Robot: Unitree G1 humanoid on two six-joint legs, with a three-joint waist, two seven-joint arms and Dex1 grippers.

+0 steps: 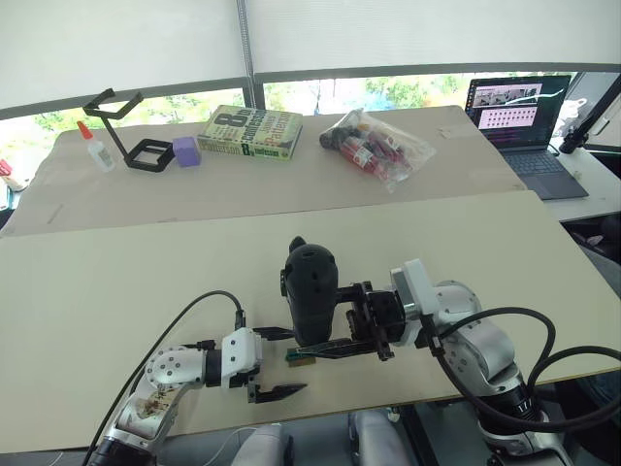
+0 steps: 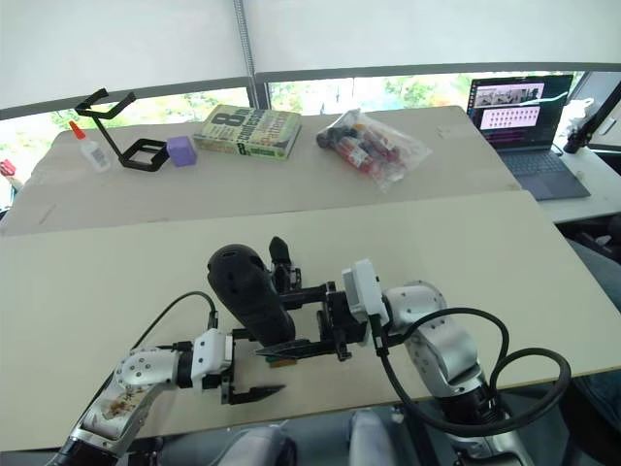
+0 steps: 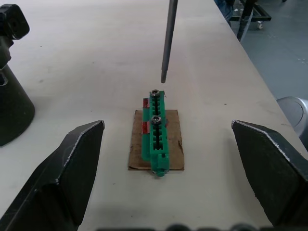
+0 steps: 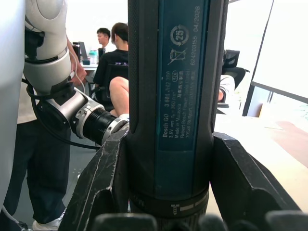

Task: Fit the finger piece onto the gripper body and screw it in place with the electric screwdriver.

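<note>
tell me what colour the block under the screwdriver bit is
Green block, with red at its side; the left wrist view shows it best.

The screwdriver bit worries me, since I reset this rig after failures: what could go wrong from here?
1. The bit hangs just above the green block's end screw, seemingly a little off-centre; coming down so, it may slip off.
2. The left gripper is open with its jaws clear of the block, so nothing steadies it on its cardboard patch.
</note>
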